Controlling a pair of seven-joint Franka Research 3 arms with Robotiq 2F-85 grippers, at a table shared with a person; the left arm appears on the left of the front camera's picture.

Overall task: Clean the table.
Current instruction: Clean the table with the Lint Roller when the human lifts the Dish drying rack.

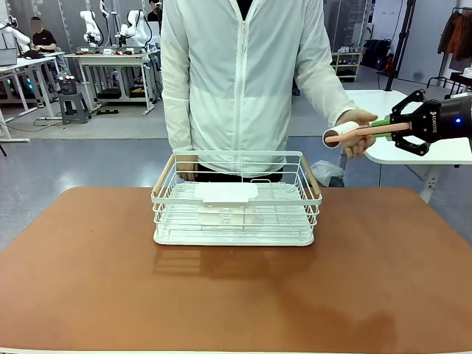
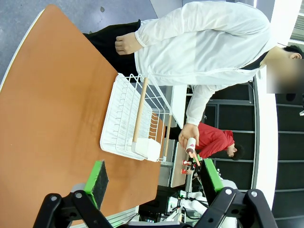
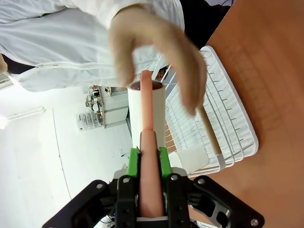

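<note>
Taking the lint roller [image 1: 341, 136], right of frame.
Above mid-frame, over the terracotta table [image 1: 88, 280] with a wire basket [image 1: 312, 200] at centre. Farther, at right edge, clamped on the roller's handle with the right gripper [image 1: 383, 130], a person's hand [image 1: 360, 122] loose around the head. Hold firm, wait for release, then draw back level. Left gripper [image 2: 154, 183] spread, empty.

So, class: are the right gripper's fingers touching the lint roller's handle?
Touching. The right wrist view shows both green fingers pressed against the pink handle.
</note>
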